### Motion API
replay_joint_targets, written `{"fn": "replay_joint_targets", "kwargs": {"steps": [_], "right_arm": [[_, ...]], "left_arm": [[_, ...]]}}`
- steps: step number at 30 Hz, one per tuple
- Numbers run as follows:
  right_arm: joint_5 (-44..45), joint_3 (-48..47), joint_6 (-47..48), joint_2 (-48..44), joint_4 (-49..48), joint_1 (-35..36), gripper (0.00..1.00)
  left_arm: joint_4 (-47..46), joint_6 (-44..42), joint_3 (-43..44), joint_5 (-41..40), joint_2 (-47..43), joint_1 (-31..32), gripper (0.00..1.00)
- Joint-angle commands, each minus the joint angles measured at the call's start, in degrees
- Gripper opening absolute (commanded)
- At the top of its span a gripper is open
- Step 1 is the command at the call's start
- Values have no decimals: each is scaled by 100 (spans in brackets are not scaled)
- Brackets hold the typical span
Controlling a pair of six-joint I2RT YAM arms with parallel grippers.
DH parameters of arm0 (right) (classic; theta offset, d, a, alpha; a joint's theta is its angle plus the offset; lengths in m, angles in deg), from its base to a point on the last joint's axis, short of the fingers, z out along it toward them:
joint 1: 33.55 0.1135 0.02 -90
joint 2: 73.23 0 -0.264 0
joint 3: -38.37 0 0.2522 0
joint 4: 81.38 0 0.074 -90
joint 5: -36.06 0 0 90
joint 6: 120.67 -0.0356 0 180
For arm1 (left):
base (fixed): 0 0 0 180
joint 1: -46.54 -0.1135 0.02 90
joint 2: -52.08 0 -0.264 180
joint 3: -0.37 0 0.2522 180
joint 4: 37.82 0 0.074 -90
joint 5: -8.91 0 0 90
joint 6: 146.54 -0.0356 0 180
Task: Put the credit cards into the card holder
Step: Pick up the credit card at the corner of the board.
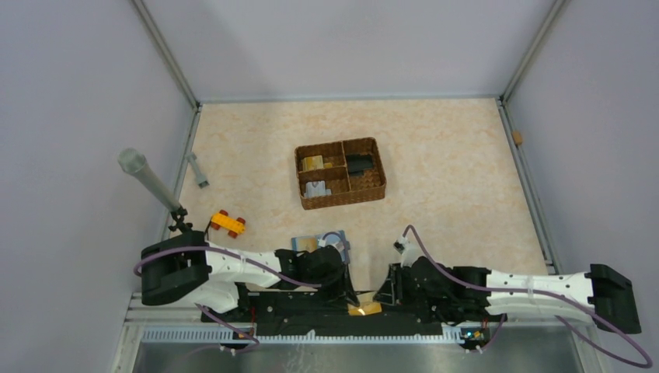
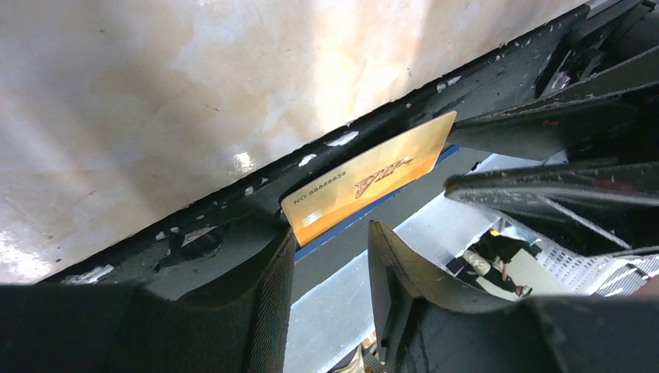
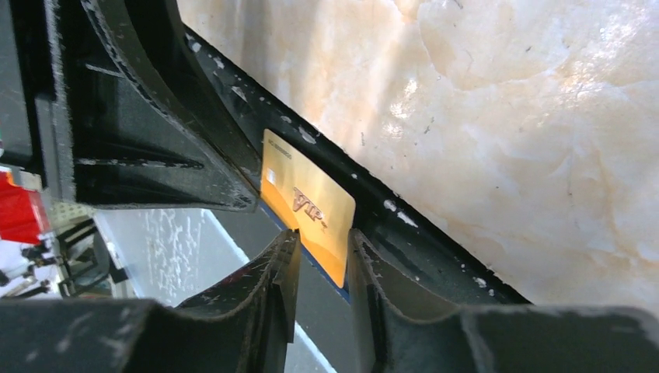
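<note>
A gold credit card (image 1: 364,308) lies over the black strip at the table's near edge, part of it hanging past the edge. A thin blue edge shows under it. My left gripper (image 2: 330,233) is open, and one end of the card (image 2: 373,183) sits just past its left fingertip. My right gripper (image 3: 324,237) faces the card's other end (image 3: 311,206), which reaches between its fingertips right up to the right one. In the top view the two grippers (image 1: 348,299) (image 1: 382,299) meet at the card. The teal card holder (image 1: 305,242) lies behind my left arm, partly hidden.
A brown wicker basket (image 1: 339,172) stands mid-table and holds a gold card (image 1: 313,163) and a pale one (image 1: 316,189). A yellow-and-red toy block (image 1: 228,223) lies at the left. A grey microphone-like rod (image 1: 148,180) leans by the left wall. The metal rail runs below the table's edge.
</note>
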Motion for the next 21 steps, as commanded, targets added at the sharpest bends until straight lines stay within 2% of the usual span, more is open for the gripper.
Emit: {"fn": "replay_joint_targets", "kwargs": {"steps": [1, 4, 6, 10, 19, 21], "right_arm": [[-498, -116, 187, 131, -1064, -12, 24], [-615, -175, 313, 166, -1084, -14, 6], [-679, -254, 399, 134, -958, -10, 0], [-774, -335, 518, 11, -807, -12, 0], [-1270, -256, 744, -87, -1433, -15, 0], [-1180, -262, 797, 33, -1254, -8, 4]], "left_arm": [[270, -75, -248, -391, 88, -48, 43], [275, -42, -307, -381, 61, -69, 43], [268, -38, -333, -389, 27, -83, 44], [272, -21, -367, -390, -4, -96, 43], [99, -55, -387, -364, 9, -122, 43], [96, -65, -385, -356, 10, -123, 43]]}}
